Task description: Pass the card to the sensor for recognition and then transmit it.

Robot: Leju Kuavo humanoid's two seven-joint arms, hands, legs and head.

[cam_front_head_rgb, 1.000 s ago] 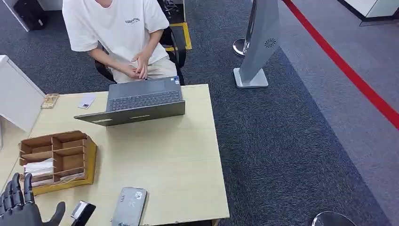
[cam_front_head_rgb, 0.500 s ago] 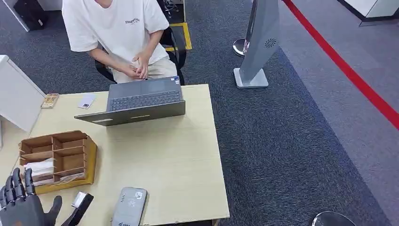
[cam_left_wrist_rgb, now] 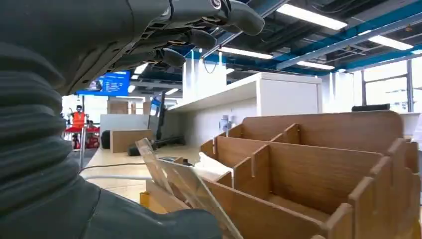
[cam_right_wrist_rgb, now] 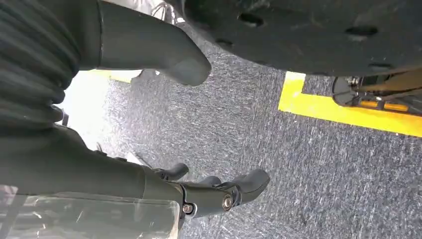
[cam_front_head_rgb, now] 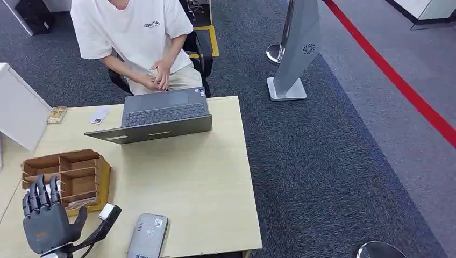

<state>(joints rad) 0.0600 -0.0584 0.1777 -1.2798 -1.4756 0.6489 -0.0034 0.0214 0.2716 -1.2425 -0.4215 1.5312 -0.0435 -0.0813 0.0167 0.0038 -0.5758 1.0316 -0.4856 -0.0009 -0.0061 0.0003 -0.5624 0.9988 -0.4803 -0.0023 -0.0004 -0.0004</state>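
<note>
So the left robot hand (cam_front_head_rgb: 47, 223) was up over the near-left corner of the wooden surface (cam_front_head_rgb: 188, 183), fingers spread and pointing away from the robot, nothing in it. It hung right in front of the wooden organizer (cam_front_head_rgb: 67, 183), the box with the little dividers. From the left wrist view you could see those compartments (cam_left_wrist_rgb: 308, 164) up close, with some white paper tucked into one and a thin clear card-like sheet (cam_left_wrist_rgb: 174, 189) leaning at the front slot. Honestly couldn't tell for sure if that was the card, it was see-through and half hidden by the thumb.

The grey sensor (cam_front_head_rgb: 148, 235) lay flat at the near edge of the surface, just right of the hand, and a small black and white device (cam_front_head_rgb: 107, 215) sat between the two.

The right robot hand (cam_right_wrist_rgb: 219, 191) hung down over grey carpet with a yellow floor line, fingers loosely extended, holding nothing.

Across the surface a person in a white tee (cam_front_head_rgb: 134, 32) sat behind an open laptop (cam_front_head_rgb: 158, 115), hands clasped.
</note>
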